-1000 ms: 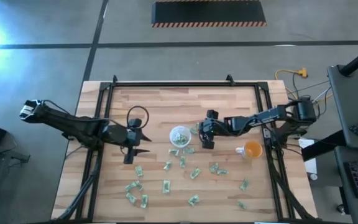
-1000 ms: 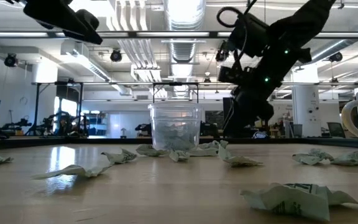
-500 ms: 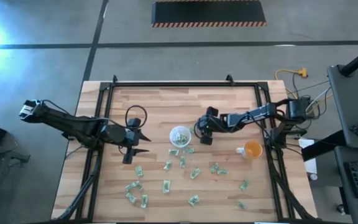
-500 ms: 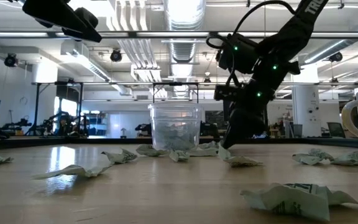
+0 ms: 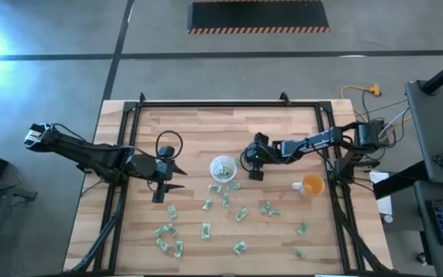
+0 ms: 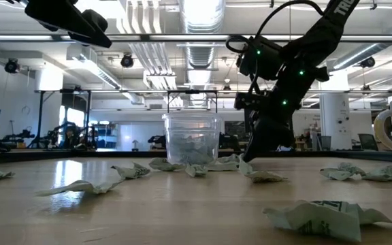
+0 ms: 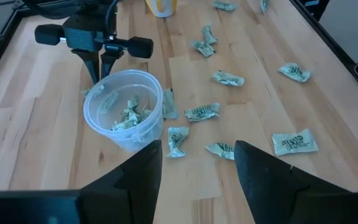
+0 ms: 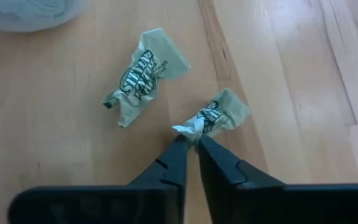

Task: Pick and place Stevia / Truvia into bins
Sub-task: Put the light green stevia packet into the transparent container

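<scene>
Several crumpled green-and-white Stevia packets (image 5: 206,229) lie scattered on the wooden table's near half. The translucent bin cup (image 5: 222,168) stands upright at mid-table with several packets inside. My right gripper (image 8: 191,138) is down at the table just right of the cup, shut on one packet (image 8: 222,113); a second packet (image 8: 145,73) lies beside it. My left gripper (image 7: 197,168) hangs open above the table to the left of the cup, with nothing between its fingers. My right gripper pinches the packet's twisted white end (image 8: 190,127) between the tips of its two fingers. The fingers slant down from the table's right side. The rest of the packet lies flat on the wood beyond the fingertips.
An orange cup (image 5: 312,185) stands to the right of the right gripper. More packets (image 7: 294,142) lie near the bin cup (image 7: 123,109) and toward the near edge. A black frame (image 5: 221,104) runs along the table's far and side edges.
My right gripper has gone a little toward the table's left and down, close beside the bin cup, and its fingers have shut on the packet's end. The packet still lies on the table.
</scene>
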{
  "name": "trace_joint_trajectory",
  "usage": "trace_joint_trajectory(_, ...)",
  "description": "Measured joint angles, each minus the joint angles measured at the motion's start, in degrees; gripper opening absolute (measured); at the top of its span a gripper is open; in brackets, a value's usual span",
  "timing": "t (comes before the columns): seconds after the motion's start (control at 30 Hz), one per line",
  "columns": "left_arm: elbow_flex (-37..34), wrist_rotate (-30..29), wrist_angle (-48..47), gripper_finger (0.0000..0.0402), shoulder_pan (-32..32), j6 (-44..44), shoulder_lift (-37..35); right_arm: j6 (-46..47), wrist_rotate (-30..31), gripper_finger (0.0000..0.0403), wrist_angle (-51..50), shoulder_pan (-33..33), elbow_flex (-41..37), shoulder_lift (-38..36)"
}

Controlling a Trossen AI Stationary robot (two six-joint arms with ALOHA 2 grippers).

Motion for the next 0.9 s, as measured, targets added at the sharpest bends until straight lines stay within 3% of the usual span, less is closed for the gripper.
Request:
trace_joint_trajectory(0.2, 0.0, 0.0, 0.0, 0.0185, 0.0, 0.0, 0.0, -0.6, 1.2, 0.0009, -0.4, 0.0, 0.0, -0.2)
trace_joint_trajectory(0.47, -0.1, 0.0, 0.0, 0.0185, 0.0, 0.0, 0.0, 5.1, 9.6, 0.0009, -6.4, 0.7, 0.0, -7.5)
trace_joint_trajectory(0.8, -0.2, 0.0, -0.1, 0.0185, 0.0, 0.0, 0.0, 5.0, 8.5, 0.0009, -3.9, 8.7, 0.0, -17.3)
trace_joint_trajectory(0.9, -0.3, 0.0, 0.0, 0.0185, 0.0, 0.0, 0.0, 2.9, 4.3, 0.0009, -0.4, 10.8, 0.0, -18.3)
